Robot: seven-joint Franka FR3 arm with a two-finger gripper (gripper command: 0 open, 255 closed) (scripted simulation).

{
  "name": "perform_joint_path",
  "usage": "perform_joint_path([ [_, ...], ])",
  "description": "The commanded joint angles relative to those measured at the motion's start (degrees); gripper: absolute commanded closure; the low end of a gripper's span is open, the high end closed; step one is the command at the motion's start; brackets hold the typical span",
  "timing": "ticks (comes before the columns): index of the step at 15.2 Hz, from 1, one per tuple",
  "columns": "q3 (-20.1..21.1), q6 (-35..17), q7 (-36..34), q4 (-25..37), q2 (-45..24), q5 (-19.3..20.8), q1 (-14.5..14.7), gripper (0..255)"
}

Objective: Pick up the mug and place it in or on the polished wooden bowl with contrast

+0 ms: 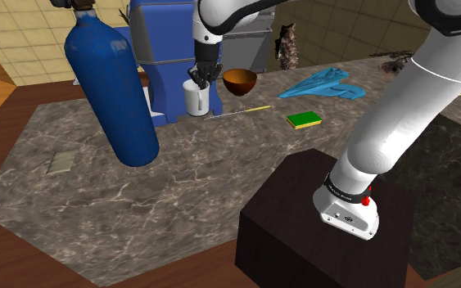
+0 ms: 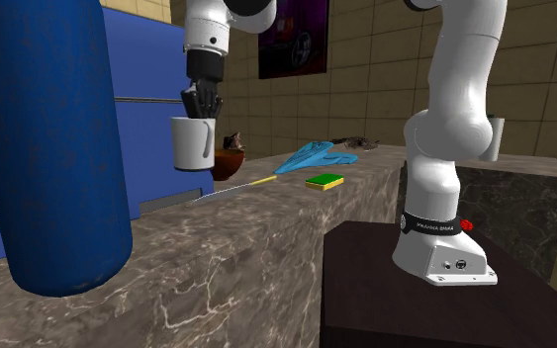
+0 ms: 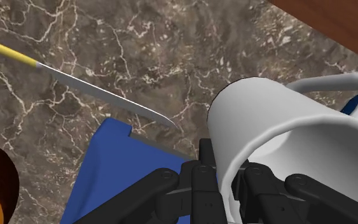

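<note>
The white mug [image 1: 196, 99] hangs upright just above the marble counter, in front of a blue box. My black gripper [image 1: 198, 79] comes down from above and is shut on the mug's rim, one finger inside and one outside. In the wrist view the mug [image 3: 266, 124] sits clasped at its rim by the gripper [image 3: 225, 170], with its handle on the far side. The brown wooden bowl [image 1: 240, 80] stands on the counter a short way to the shoulder view's right of the mug. In the second exterior view the mug [image 2: 193, 143] partly hides the bowl [image 2: 232, 158].
A tall blue gas cylinder [image 1: 110, 90] stands to the shoulder view's left of the mug. A blue box [image 1: 167, 57] rises right behind it. A yellow-handled knife [image 1: 237, 112], a green-yellow sponge [image 1: 304, 119] and a blue cloth [image 1: 327, 84] lie on the counter. The dark stand [image 1: 302, 229] is nearest.
</note>
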State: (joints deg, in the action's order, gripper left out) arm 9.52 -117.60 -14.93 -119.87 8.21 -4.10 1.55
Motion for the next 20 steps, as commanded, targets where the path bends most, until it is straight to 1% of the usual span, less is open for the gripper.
perform_joint_path([
  [1, -0.1, 1.7, 0.0, 1.5, 0.2, 0.0, 0.0, 255],
  [8, -0.2, 6.7, -0.1, 5.9, 0.8, 0.1, -0.1, 255],
  [14, -4.9, 7.9, 8.0, 8.3, -0.8, 0.2, -3.7, 255],
  [20, -9.2, 9.7, 15.9, 13.0, -4.3, 0.0, -7.3, 255],
])
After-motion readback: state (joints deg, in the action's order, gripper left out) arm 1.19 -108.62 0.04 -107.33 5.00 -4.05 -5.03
